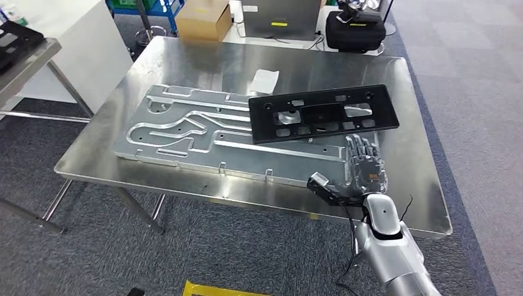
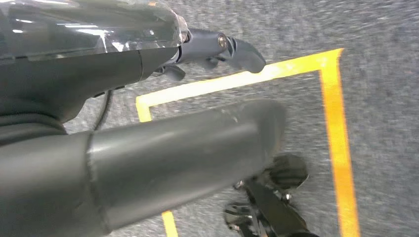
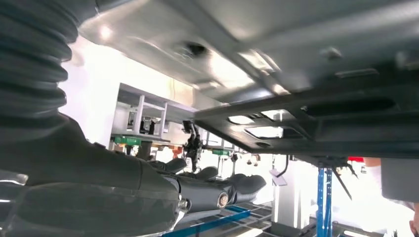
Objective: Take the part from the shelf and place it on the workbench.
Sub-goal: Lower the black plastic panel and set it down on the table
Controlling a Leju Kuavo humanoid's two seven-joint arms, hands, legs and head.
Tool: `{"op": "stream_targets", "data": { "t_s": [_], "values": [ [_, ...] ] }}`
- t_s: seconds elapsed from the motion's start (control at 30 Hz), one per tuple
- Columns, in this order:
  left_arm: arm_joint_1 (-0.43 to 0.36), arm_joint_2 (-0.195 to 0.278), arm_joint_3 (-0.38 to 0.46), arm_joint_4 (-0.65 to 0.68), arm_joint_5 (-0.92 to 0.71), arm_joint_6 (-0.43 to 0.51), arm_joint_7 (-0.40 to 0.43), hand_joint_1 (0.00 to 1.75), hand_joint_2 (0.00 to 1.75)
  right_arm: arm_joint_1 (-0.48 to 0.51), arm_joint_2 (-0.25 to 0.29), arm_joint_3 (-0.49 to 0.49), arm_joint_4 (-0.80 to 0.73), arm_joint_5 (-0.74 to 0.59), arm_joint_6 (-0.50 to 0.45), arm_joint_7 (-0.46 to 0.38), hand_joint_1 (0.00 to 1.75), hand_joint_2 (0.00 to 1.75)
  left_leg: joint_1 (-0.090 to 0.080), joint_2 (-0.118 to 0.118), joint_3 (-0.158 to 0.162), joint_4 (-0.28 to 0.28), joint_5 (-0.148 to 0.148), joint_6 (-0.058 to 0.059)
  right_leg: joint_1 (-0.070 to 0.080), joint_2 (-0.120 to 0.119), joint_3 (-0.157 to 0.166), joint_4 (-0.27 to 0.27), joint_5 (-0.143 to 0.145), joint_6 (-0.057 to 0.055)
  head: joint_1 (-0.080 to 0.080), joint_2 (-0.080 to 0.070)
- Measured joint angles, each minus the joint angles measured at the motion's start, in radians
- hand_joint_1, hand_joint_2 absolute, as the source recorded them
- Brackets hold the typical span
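The black flat part (image 1: 324, 114) with several cut-outs lies on the steel workbench (image 1: 419, 154), partly over a large machined aluminium plate (image 1: 185, 129). My right hand (image 1: 365, 168) lies low over the bench just in front of the part's near edge, fingers stretched out toward it and holding nothing. In the right wrist view the black part (image 3: 316, 128) shows apart from the dark fingers (image 3: 217, 190). My left hand (image 2: 207, 89) hangs over grey carpet, its fingers (image 2: 237, 52) extended and empty.
A white slip of paper (image 1: 266, 79) lies on the bench behind the plate. Beyond the far edge stand a cardboard box (image 1: 204, 18), a grey case (image 1: 280, 18) and a black bag (image 1: 354, 31). Another table (image 1: 24, 61) is at the left. Yellow tape (image 2: 336, 123) marks the floor.
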Motion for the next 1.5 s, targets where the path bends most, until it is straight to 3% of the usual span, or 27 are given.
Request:
{"op": "stream_targets", "data": {
  "t_s": [0.07,0.1,0.13,0.2,0.27,0.3,0.33,0.4,0.47,0.53,0.57,0.6,0.67,0.73,0.8,0.83,0.9,0.97,1.07,1.1,1.17,1.23,1.3,1.33,1.4,1.47,1.5],
  "values": [
    [0.0,0.001,0.001,0.0,0.003,0.0,0.002,0.0,0.0,0.024,0.002,0.0,-0.02,0.0,-0.009,-0.007,0.0,0.0,0.006,0.0,-0.022,0.125,-0.084,-0.01,0.0,0.0,-0.035,0.003,0.025,0.0,-0.003,0.0],
    [-0.001,0.001,0.003,0.0,0.006,0.0,0.003,0.0,0.0,0.04,0.004,0.0,-0.033,0.0,-0.014,-0.011,0.0,0.0,0.009,0.0,-0.02,0.167,-0.089,-0.014,-0.001,-0.001,-0.054,0.007,0.036,0.002,-0.002,0.0],
    [-0.001,0.001,0.005,0.0,0.009,0.0,0.004,0.0,0.0,0.059,0.006,0.0,-0.05,-0.001,-0.021,-0.014,0.0,0.0,0.012,0.0,-0.004,0.181,-0.071,-0.019,-0.003,-0.002,-0.073,0.012,0.047,0.005,-0.003,0.0],
    [0.0,0.001,0.012,0.0,0.017,0.0,0.007,0.0,0.0,0.103,0.01,0.0,-0.102,-0.005,-0.043,-0.024,0.0,0.0,0.018,0.0,0.074,0.108,-0.019,-0.026,-0.008,-0.003,-0.112,0.029,0.065,0.015,-0.003,0.0],
    [-0.002,0.002,0.016,0.0,0.026,0.002,0.009,0.0,0.0,0.152,0.014,0.0,-0.175,-0.013,-0.072,-0.035,0.0,0.0,0.016,-0.002,0.173,-0.028,-0.03,-0.023,-0.009,-0.004,-0.14,0.047,0.078,0.027,-0.004,0.0],
    [-0.002,0.002,0.018,0.0,0.03,0.003,0.01,0.0,0.0,0.177,0.016,0.001,-0.215,-0.016,-0.085,-0.039,0.0,0.0,0.014,-0.004,0.202,-0.076,-0.047,-0.017,-0.009,-0.004,-0.145,0.053,0.085,0.034,-0.005,0.0],
    [-0.001,0.002,0.02,0.0,0.034,0.004,0.012,0.0,0.0,0.201,0.018,0.001,-0.251,-0.018,-0.095,-0.043,0.0,0.0,0.01,-0.006,0.211,-0.098,-0.058,-0.009,-0.009,-0.005,-0.147,0.053,0.093,0.04,-0.007,0.0],
    [0.002,0.001,0.025,0.0,0.037,0.005,0.013,0.0,0.0,0.242,0.02,0.003,-0.313,-0.02,-0.106,-0.048,0.0,0.0,0.01,-0.003,0.199,-0.103,-0.044,0.012,-0.011,-0.003,-0.149,0.051,0.105,0.052,-0.008,0.0],
    [0.001,0.001,0.029,0.0,0.037,0.005,0.014,0.0,0.0,0.272,0.021,0.004,-0.356,-0.021,-0.109,-0.05,0.0,0.0,0.013,0.002,0.177,-0.106,-0.018,0.032,-0.014,0.006,-0.168,0.09,0.047,0.062,-0.004,0.0],
    [0.001,0.001,0.033,0.0,0.037,0.005,0.014,0.0,0.0,0.29,0.021,0.004,-0.386,-0.022,-0.109,-0.051,0.0,0.0,0.012,0.005,0.146,-0.106,0.009,0.043,-0.016,0.011,-0.197,0.2,-0.068,0.068,0.0,0.0],
    [0.001,0.001,0.035,0.0,0.037,0.005,0.014,0.0,0.0,0.297,0.021,0.004,-0.398,-0.022,-0.109,-0.052,0.0,0.0,0.011,0.006,0.129,-0.105,0.023,0.044,-0.017,0.011,-0.206,0.265,-0.107,0.07,0.0,0.0],
    [0.001,0.001,0.037,0.0,0.038,0.005,0.014,0.0,0.0,0.304,0.021,0.004,-0.409,-0.022,-0.11,-0.054,0.0,0.0,0.01,0.006,0.111,-0.103,0.036,0.044,-0.018,0.011,-0.208,0.315,-0.121,0.071,0.0,0.0],
    [0.001,0.001,0.04,0.0,0.039,0.005,0.014,0.0,0.0,0.32,0.021,0.005,-0.434,-0.022,-0.11,-0.058,0.0,0.0,0.009,0.006,0.075,-0.098,0.059,0.04,-0.018,0.011,-0.168,0.331,-0.084,0.068,0.0,0.0],
    [0.001,-0.001,0.041,0.0,0.043,0.005,0.014,0.0,0.0,0.334,0.021,0.009,-0.462,-0.021,-0.112,-0.06,0.0,0.0,0.007,0.006,0.046,-0.092,0.079,0.035,-0.014,0.012,-0.058,0.219,-0.054,0.056,0.0,0.0],
    [0.001,-0.003,0.042,0.0,0.047,0.005,0.014,0.0,0.0,0.345,0.021,0.015,-0.495,-0.02,-0.118,-0.061,0.0,0.0,0.004,0.005,0.032,-0.088,0.096,0.026,-0.008,0.013,0.051,0.074,-0.081,0.042,-0.001,0.0],
    [0.001,-0.004,0.043,0.0,0.05,0.005,0.014,0.0,0.0,0.354,0.021,0.018,-0.511,-0.021,-0.125,-0.061,0.0,0.0,0.005,0.006,0.029,-0.09,0.106,0.02,-0.004,0.013,0.077,0.032,-0.094,0.037,-0.001,0.0],
    [0.002,-0.004,0.045,0.0,0.054,0.006,0.014,0.0,0.0,0.385,0.023,0.022,-0.539,-0.035,-0.146,-0.065,0.0,0.0,0.006,0.005,0.025,-0.097,0.125,0.007,-0.003,0.011,0.077,0.008,-0.088,0.029,0.0,0.0],
    [0.006,-0.005,0.048,0.0,0.058,0.007,0.014,0.0,0.0,0.42,0.028,0.025,-0.562,-0.064,-0.169,-0.077,0.0,0.0,0.009,0.003,0.009,-0.074,0.089,-0.004,-0.007,0.007,0.06,0.002,-0.063,0.018,-0.002,0.0],
    [0.01,-0.006,0.057,0.0,0.07,0.009,0.014,0.0,0.0,0.488,0.043,0.027,-0.609,-0.184,-0.19,-0.139,0.0,1.31,0.012,0.002,-0.031,0.091,-0.063,-0.016,-0.007,0.002,0.018,0.004,-0.029,0.006,-0.01,0.0],
    [0.01,-0.006,0.062,0.0,0.077,0.011,0.014,0.0,0.0,0.518,0.051,0.027,-0.628,-0.258,-0.193,-0.178,0.0,1.75,0.012,0.002,-0.036,0.148,-0.085,-0.018,-0.006,0.0,0.001,0.008,-0.018,0.005,-0.011,0.0],
    [0.011,-0.006,0.072,0.0,0.089,0.015,0.015,0.0,0.0,0.578,0.07,0.024,-0.661,-0.447,-0.192,-0.271,0.0,1.75,0.013,0.002,-0.007,0.186,-0.057,-0.021,-0.006,-0.002,-0.038,0.021,0.001,0.008,-0.011,0.0],
    [0.011,-0.006,0.083,0.0,0.102,0.021,0.018,0.0,0.0,0.635,0.09,0.012,-0.688,-0.666,-0.167,-0.363,0.0,1.75,0.014,0.001,0.082,0.1,-0.016,-0.021,-0.007,-0.003,-0.076,0.04,0.016,0.015,-0.012,0.0],
    [0.009,-0.006,0.096,0.0,0.117,0.028,0.02,0.0,0.0,0.7,0.119,-0.025,-0.711,-0.925,-0.069,-0.483,0.0,1.75,0.011,-0.004,0.179,-0.032,-0.04,-0.013,-0.005,-0.003,-0.099,0.059,0.027,0.025,-0.012,0.0],
    [0.009,-0.007,0.103,0.0,0.125,0.031,0.021,0.0,0.0,0.732,0.139,-0.054,-0.717,-1.043,0.012,-0.546,0.0,1.75,0.009,-0.006,0.205,-0.074,-0.059,-0.006,-0.004,-0.004,-0.103,0.064,0.033,0.031,-0.012,0.0],
    [0.014,-0.009,0.117,0.0,0.138,0.036,0.023,0.0,0.0,0.782,0.182,-0.139,-0.715,-1.196,0.222,-0.644,0.0,1.75,0.006,-0.004,0.207,-0.097,-0.062,0.014,-0.003,-0.004,-0.106,0.063,0.05,0.042,-0.01,0.0],
    [0.015,-0.013,0.13,0.0,0.144,0.04,0.025,0.0,0.0,0.809,0.22,-0.239,-0.701,-1.244,0.384,-0.692,0.0,0.87,0.008,0.003,0.19,-0.101,-0.041,0.035,-0.007,0.003,-0.117,0.078,0.025,0.054,-0.009,0.0],
    [0.015,-0.015,0.135,0.0,0.145,0.041,0.025,0.0,0.0,0.818,0.236,-0.283,-0.693,-1.251,0.423,-0.703,0.0,0.44,0.009,0.005,0.177,-0.103,-0.028,0.044,-0.008,0.006,-0.126,0.106,-0.016,0.059,-0.007,0.0]
  ]
}}
